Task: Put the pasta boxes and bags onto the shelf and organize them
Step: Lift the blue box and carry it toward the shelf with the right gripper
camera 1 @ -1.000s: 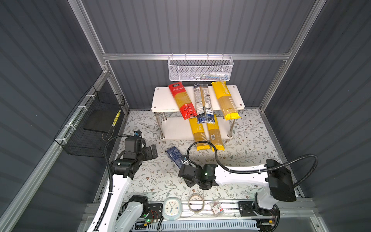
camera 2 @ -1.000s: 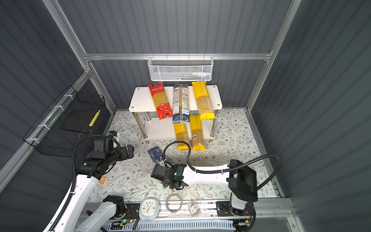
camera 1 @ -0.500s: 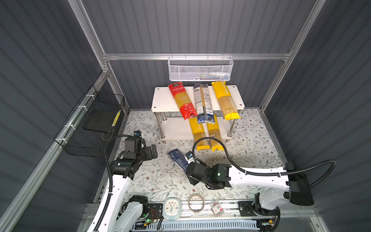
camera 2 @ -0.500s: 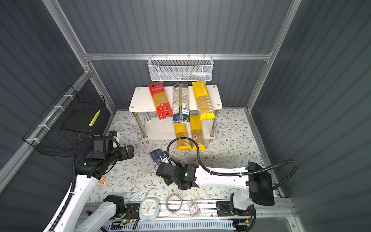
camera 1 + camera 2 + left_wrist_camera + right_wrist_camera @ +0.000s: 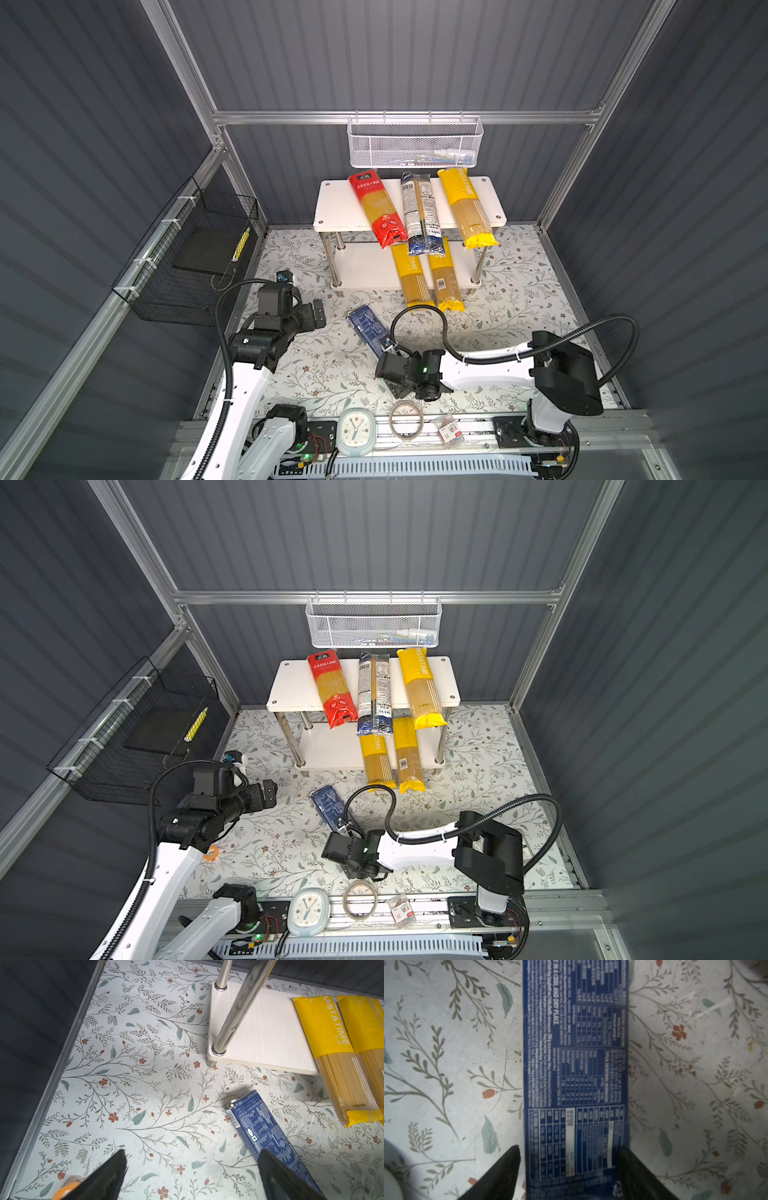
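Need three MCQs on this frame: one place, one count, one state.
1. Where does the dark-blue pasta box lie? A) shelf's top board B) shelf's lower board C) floral tabletop
2. How many pasta packs lie on the shelf's top board? A) two B) three C) five
3. The left gripper is: A) open, empty B) shut on a yellow bag C) shut on the box

1 C: it lies flat on the floral print.
2 B: red bag, clear blue-ended bag, yellow PASTATIME bag.
3 A: fingers wide apart, nothing between.

Matt card box [image 5: 575, 1064], chrome shelf legs [image 5: 239, 1007] (glossy bags [image 5: 324, 1028])
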Available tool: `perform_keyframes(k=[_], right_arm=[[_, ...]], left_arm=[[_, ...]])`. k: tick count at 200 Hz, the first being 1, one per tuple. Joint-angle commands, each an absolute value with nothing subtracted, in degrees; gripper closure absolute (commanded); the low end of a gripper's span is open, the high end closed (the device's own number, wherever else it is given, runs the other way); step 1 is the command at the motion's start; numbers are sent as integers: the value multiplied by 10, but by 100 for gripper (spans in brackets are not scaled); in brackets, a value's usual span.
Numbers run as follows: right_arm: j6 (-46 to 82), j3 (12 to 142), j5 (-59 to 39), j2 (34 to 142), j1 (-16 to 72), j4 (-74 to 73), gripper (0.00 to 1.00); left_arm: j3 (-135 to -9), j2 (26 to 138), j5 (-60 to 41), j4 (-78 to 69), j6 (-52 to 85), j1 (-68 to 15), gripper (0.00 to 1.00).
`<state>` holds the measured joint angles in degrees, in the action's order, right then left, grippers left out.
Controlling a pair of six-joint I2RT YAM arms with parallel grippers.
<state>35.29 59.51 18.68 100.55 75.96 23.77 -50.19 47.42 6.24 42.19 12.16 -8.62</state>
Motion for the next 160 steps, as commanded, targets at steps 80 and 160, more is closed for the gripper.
perform_keyframes(k=[80,160], right_arm=[[302,689,136,1050,711,267,1],[288,761,122,1126,662,293,1]], left_arm=[[-498,470,60,419,109,-83,0],[-498,470,59,419,107,-83,0]])
